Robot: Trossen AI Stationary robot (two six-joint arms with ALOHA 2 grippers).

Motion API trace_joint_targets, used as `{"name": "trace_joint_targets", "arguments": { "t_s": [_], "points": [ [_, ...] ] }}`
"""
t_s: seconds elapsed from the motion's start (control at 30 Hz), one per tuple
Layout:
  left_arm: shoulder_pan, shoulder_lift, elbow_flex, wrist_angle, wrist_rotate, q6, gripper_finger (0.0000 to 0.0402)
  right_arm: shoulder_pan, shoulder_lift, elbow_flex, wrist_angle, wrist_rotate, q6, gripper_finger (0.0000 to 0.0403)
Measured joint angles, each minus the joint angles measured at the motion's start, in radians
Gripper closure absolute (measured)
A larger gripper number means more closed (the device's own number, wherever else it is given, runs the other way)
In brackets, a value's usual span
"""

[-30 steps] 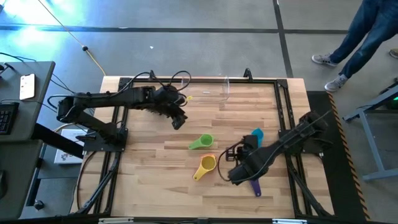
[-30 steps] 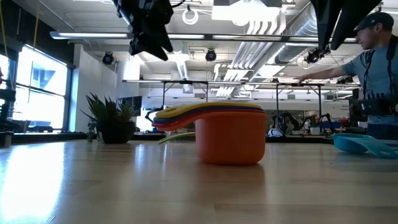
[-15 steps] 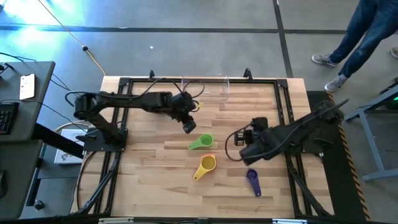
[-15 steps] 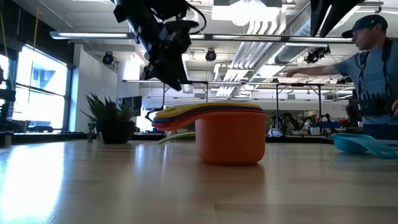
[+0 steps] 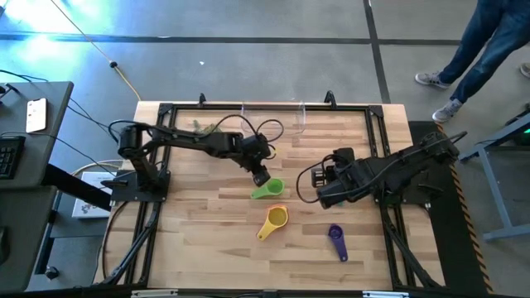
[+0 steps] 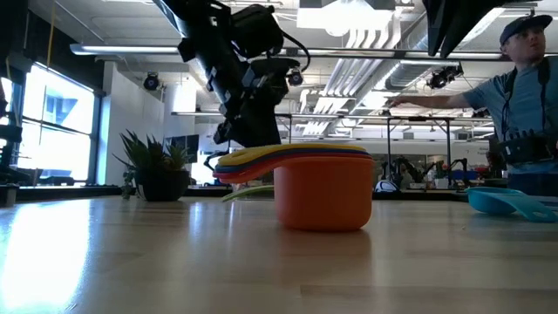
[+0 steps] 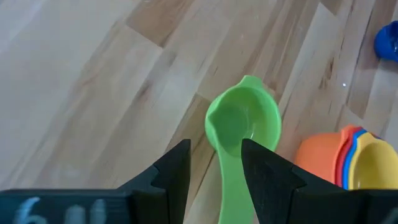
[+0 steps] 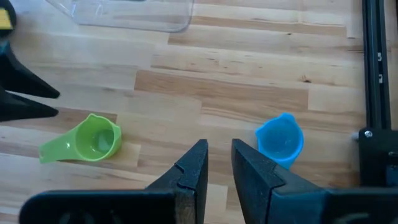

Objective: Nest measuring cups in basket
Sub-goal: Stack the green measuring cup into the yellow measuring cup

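High view is showing the clear basket [image 5: 273, 118] empty at the desk's far edge. Near it, the left gripper [image 5: 261, 176], jaws open, is above the green cup [image 5: 269, 189]; the right gripper's [image 5: 325, 192] jaws are slightly open, holding nothing. Nesting is well under way.

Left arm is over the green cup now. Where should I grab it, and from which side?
Take the green cup by its flat handle, coming straight down from above. The cup sits upright, open side up, and its handle slopes up from the table to the rim, still below the open fingers of the left gripper. The round bowl looks too wide for them, the narrow handle an easier pinch.
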Motion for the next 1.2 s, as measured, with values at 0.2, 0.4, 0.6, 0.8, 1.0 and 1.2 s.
{"name": "trace_joint_targets", "arguments": {
  "t_s": [0.2, 0.4, 0.6, 0.8, 1.0, 1.2],
  "points": [
    [-0.023, 0.037, 0.001, 0.041, -0.001, -0.001, 0.027, 0.0, 0.0, 0.0, 0.0, -0.001, 0.0, 0.0341],
    [-0.032, 0.056, 0.0, 0.085, -0.011, -0.024, 0.027, 0.0, 0.001, 0.0, -0.001, -0.002, 0.0, 0.0341],
    [-0.035, 0.083, 0.002, 0.099, -0.012, -0.025, 0.027, 0.001, 0.001, 0.0, 0.0, -0.003, 0.0, 0.0341],
    [-0.036, 0.094, 0.0, 0.099, -0.013, -0.025, 0.027, 0.001, 0.001, 0.0, 0.0, -0.003, 0.0, 0.0341],
    [-0.037, 0.111, 0.0, 0.099, -0.014, -0.025, 0.027, 0.001, 0.001, 0.0, 0.0, -0.003, 0.0, 0.0341],
    [-0.044, 0.149, 0.002, 0.125, -0.014, -0.025, 0.027, 0.001, 0.001, 0.0, 0.0, -0.003, 0.0, 0.0341]
  ]
}}
